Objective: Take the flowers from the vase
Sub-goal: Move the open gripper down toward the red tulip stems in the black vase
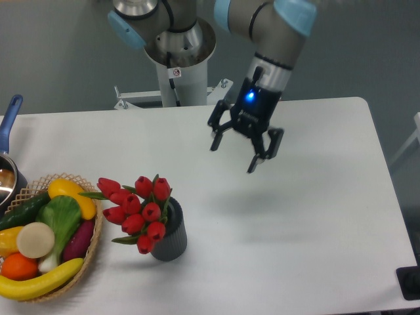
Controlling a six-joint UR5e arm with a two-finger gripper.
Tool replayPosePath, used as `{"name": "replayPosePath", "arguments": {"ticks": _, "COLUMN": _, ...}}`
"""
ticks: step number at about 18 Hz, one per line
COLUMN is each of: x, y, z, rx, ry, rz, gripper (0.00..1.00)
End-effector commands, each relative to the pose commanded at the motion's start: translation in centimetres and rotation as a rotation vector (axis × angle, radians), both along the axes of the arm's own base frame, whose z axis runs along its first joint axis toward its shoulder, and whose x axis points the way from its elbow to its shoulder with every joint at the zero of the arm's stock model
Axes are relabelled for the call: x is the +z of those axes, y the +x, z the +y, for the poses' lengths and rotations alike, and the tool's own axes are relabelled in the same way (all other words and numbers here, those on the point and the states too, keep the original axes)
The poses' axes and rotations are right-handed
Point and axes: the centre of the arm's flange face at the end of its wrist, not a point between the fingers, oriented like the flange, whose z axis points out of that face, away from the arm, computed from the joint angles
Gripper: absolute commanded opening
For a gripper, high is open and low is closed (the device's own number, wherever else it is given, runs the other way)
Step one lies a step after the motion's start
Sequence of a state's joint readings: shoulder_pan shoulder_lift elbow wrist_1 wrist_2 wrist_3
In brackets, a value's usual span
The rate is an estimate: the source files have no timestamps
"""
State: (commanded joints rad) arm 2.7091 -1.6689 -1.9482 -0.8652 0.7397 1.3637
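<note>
Flowers [139,211] sit in the vase [171,233] near the front left of the tabletop [315,216], just beside a basket [92,246] of produce. Gripper [236,152] hangs above mid-tabletop (tilted, blue light lit), jaws spread wide and holding nothing, well apart from the bunch.

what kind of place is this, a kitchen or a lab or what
Probably a robotics lab, not a kitchen: a pedestal-mounted arm with an open gripper above a bare white table, and props like the flowers and a basket of fake-looking produce.
</note>
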Motion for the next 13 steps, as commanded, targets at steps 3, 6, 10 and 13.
{"name": "replayPosePath", "arguments": {"ticks": 3, "x": -0.2, "y": 0.6, "z": 1.0, "rx": -0.031, "ry": 0.058, "rz": -0.043, "gripper": 1.00}}
{"name": "replayPosePath", "arguments": {"ticks": 6, "x": -1.0, "y": 2.1, "z": 2.4, "rx": -0.070, "ry": 0.062, "rz": -0.065, "gripper": 1.00}}
{"name": "replayPosePath", "arguments": {"ticks": 10, "x": -1.4, "y": 2.7, "z": 3.8, "rx": -0.102, "ry": 0.103, "rz": -0.089, "gripper": 1.00}}
{"name": "replayPosePath", "arguments": {"ticks": 13, "x": -1.6, "y": 2.9, "z": 4.7, "rx": -0.121, "ry": 0.102, "rz": -0.091, "gripper": 1.00}}
